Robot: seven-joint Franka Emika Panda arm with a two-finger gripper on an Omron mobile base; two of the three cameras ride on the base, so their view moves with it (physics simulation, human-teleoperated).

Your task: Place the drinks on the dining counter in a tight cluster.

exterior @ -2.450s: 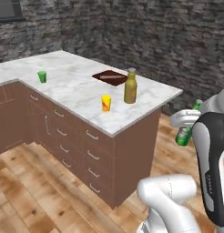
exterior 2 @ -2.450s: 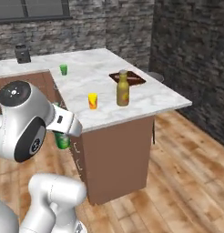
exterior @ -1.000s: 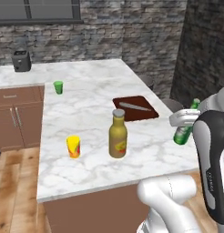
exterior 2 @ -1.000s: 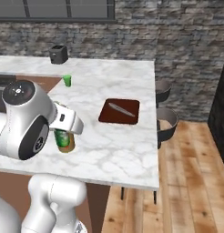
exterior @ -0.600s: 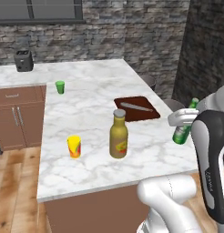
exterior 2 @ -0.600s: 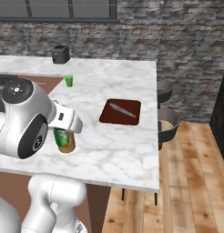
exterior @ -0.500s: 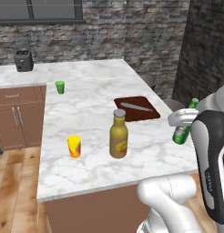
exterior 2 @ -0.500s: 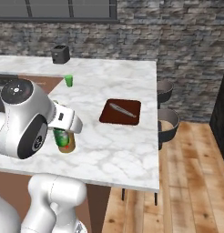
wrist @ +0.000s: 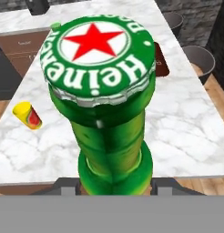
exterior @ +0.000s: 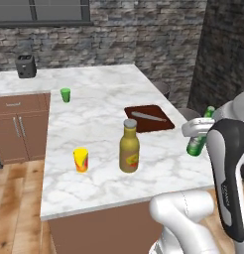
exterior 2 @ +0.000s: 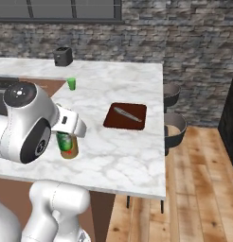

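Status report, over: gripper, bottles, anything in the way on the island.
Gripper shut on green bottle, held off the counter's edge. Mustard bottle upright on dining counter. Yellow can stands beside it, cutting board behind.

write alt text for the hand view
A green bottle with a red-star cap, held in the gripper, looms close above the marble dining counter. A small yellow can stands on the counter at left.
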